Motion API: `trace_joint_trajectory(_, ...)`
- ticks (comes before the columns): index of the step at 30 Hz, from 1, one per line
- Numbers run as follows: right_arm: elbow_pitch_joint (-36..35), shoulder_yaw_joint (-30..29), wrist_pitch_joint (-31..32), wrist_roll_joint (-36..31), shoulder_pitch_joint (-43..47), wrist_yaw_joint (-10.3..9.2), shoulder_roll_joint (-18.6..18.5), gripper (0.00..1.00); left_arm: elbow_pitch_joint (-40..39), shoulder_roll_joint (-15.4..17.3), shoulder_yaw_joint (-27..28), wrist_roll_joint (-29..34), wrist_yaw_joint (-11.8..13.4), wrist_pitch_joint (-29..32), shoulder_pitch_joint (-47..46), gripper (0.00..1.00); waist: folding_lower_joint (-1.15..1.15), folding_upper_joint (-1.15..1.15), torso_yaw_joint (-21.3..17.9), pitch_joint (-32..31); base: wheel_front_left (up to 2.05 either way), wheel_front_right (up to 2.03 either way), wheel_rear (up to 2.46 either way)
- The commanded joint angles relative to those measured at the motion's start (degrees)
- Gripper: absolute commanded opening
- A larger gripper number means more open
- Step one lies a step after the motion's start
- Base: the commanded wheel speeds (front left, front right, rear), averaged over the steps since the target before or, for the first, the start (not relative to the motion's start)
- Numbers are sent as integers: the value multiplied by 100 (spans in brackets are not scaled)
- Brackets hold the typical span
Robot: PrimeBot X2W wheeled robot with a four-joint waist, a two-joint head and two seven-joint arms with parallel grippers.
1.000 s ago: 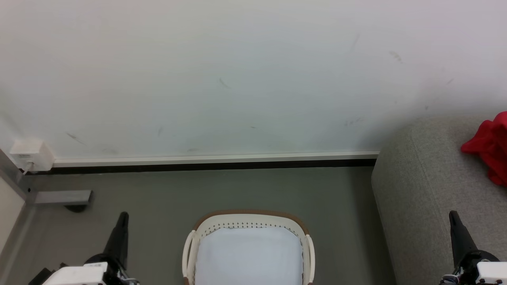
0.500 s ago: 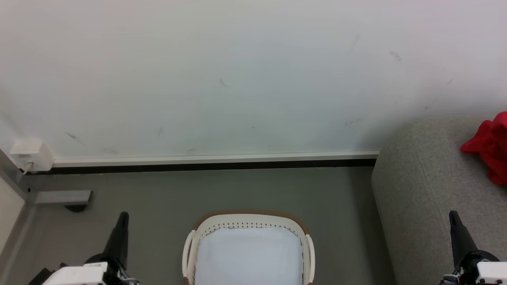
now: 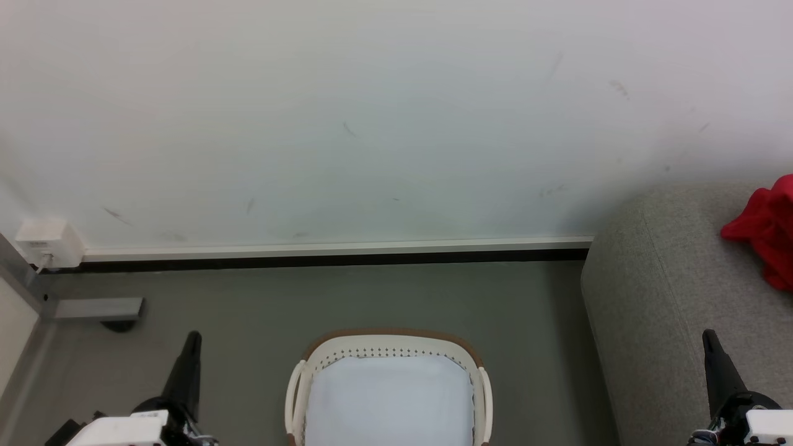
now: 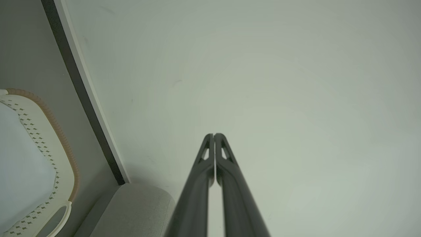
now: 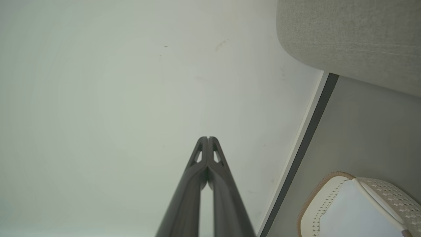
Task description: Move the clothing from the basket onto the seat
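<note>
My left gripper (image 4: 213,135) is squeezed shut on nothing, and my right gripper (image 5: 208,138) is squeezed shut the same way, both pointing at the white wall (image 3: 372,124). The basket (image 3: 389,342) sits on the floor (image 3: 260,297) between my two grippers, and I can see its pale bottom. The red clothes (image 3: 763,230) lie on the grey sofa (image 3: 663,285), ahead of my right gripper and a bit to its right, well apart from it.
</note>
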Motion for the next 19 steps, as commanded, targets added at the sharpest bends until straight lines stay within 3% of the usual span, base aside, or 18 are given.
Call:
trace_joint_trajectory(1, -26, -21, 15, 10, -72, -12, -43, 0, -17, 12, 8, -79, -21, 21, -48, 0, 0, 0, 0, 0, 0, 0, 0)
trace_joint_trajectory(19, -26, -21, 15, 10, -72, -12, -43, 0, -17, 12, 8, -79, -22, 20, -48, 0, 0, 0, 0, 0, 0, 0, 0)
